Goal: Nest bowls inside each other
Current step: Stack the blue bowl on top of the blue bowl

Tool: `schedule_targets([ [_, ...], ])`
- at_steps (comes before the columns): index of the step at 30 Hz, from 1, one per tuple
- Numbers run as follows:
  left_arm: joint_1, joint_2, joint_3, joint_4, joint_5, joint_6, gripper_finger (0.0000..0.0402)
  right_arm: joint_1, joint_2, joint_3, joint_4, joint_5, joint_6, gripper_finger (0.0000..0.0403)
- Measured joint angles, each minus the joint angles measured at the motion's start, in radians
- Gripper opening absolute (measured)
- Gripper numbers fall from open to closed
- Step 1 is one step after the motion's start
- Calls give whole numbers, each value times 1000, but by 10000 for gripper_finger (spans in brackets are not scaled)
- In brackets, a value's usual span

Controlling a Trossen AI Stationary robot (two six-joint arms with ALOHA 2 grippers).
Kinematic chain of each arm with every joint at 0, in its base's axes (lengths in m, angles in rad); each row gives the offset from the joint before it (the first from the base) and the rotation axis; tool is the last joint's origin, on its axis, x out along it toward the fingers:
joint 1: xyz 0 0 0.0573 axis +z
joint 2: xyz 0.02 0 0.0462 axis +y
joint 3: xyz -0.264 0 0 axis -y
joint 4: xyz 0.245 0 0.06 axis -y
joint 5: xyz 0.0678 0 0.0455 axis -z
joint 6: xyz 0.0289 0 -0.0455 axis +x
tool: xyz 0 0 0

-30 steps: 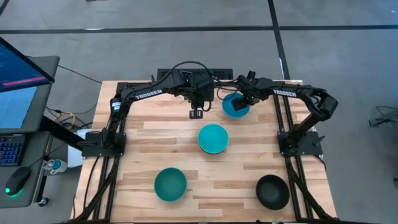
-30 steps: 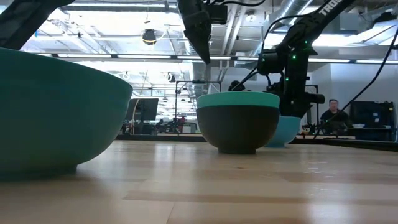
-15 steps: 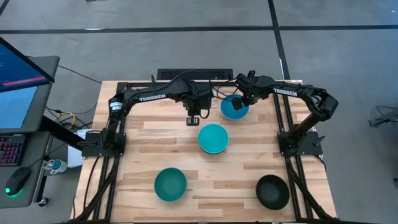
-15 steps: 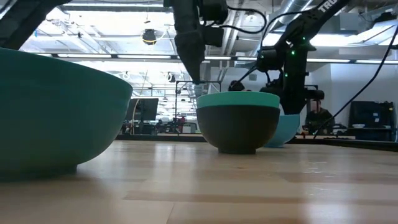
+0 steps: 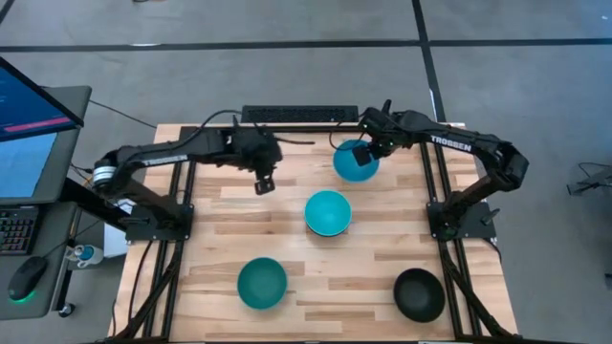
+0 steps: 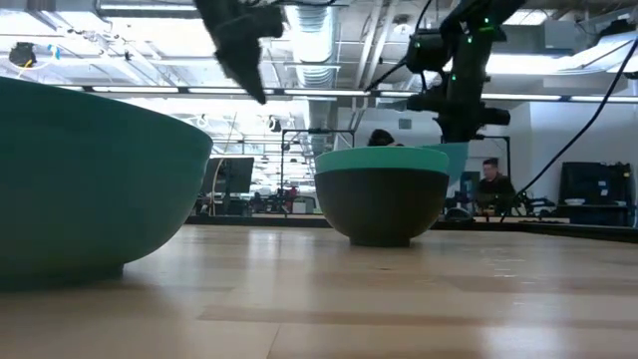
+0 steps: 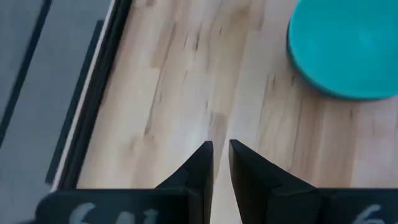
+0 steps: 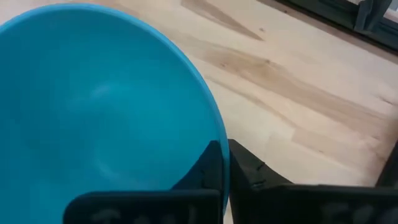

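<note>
My right gripper [image 5: 367, 153] is shut on a bright cyan-blue bowl [image 5: 353, 164] near the table's far edge. In the low view this bowl [image 6: 458, 157] hangs clear of the table behind the middle stack. That stack is a cyan bowl [image 5: 328, 212] sitting inside a black bowl [image 6: 381, 204] at the table's centre. A teal-green bowl [image 5: 262, 283] and a second black bowl [image 5: 419, 293] stand alone near the near edge. My left gripper [image 5: 261, 184] hovers shut and empty over bare wood, left of the stack. My right gripper pinches the blue bowl's rim [image 8: 222, 134] on the side toward the table's right. One finger [image 8: 210, 163] is inside the bowl and one finger [image 8: 247, 169] is outside. The fingers come from above, pointing down. The bowl is lifted clear of the table, about upright.
The left wrist view shows bare wood under my left gripper [image 7: 219, 147], the cyan bowl [image 7: 348, 50] of the stack off to one side, and the table's edge [image 7: 93, 118] close by. A black power strip [image 5: 292, 114] lies at the far edge. People sit in the room beyond [image 6: 490, 179].
My right gripper has risen, lifting the blue bowl off the table and carrying it slightly toward the table's left. My left gripper has swung away from the bowls toward the table's left edge.
</note>
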Motion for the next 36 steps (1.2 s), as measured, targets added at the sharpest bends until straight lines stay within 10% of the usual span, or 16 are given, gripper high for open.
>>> schedule_targets([
  [36,-25,-324,-429,171,57,30,43,549,97,162,-18,33,607,26],
])
